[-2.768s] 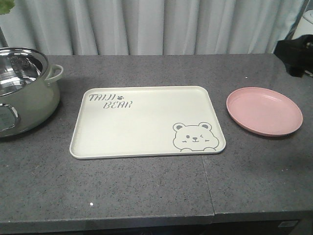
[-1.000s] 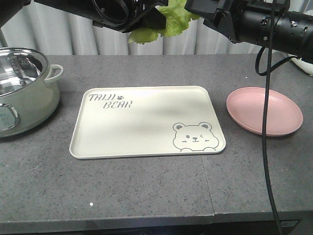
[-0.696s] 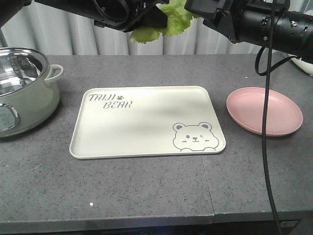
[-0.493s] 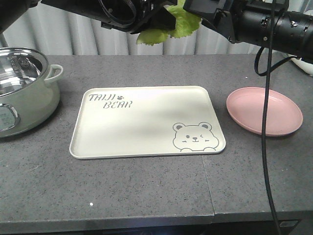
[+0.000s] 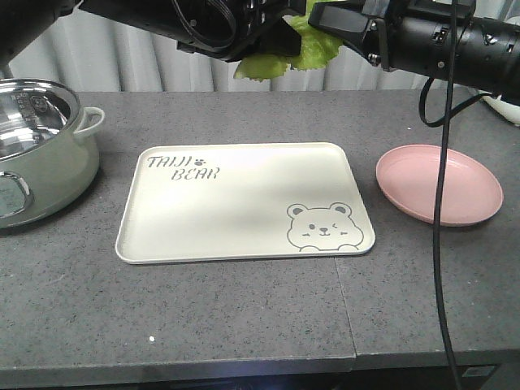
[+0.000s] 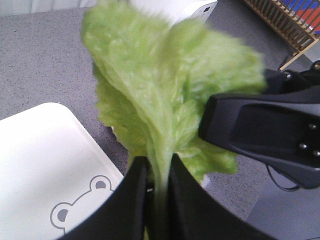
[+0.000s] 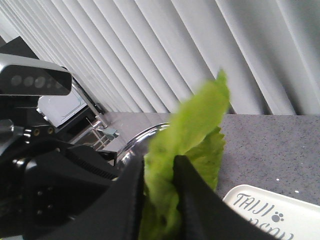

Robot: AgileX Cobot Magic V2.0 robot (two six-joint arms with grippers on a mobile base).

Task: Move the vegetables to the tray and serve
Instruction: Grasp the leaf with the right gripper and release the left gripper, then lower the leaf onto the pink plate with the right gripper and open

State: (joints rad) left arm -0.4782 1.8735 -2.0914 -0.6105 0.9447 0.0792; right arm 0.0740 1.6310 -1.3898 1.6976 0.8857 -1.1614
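Observation:
The vegetables are one crinkly green lettuce leaf (image 5: 302,47), hanging high above the back of the counter, past the tray's far edge. My left gripper (image 6: 159,172) is shut on its pale rib, and the leaf (image 6: 165,85) fans out beyond the fingers. My right gripper (image 7: 161,167) is shut on the leaf's (image 7: 197,120) other end. In the front view the left gripper (image 5: 272,36) comes in from the upper left and the right gripper (image 5: 329,18) from the upper right. The cream bear-print tray (image 5: 244,199) lies flat on the counter with nothing on it.
A round pink plate (image 5: 439,183) sits to the right of the tray. A pale green pot (image 5: 41,146) with a steel inside stands at the left edge. The right arm's black cable (image 5: 439,187) hangs down in front of the plate. Grey curtains close the back.
Both arms came together from the two sides, with the leaf now between them. Over the last second the leaf and both grippers have shifted a little to the right and down.

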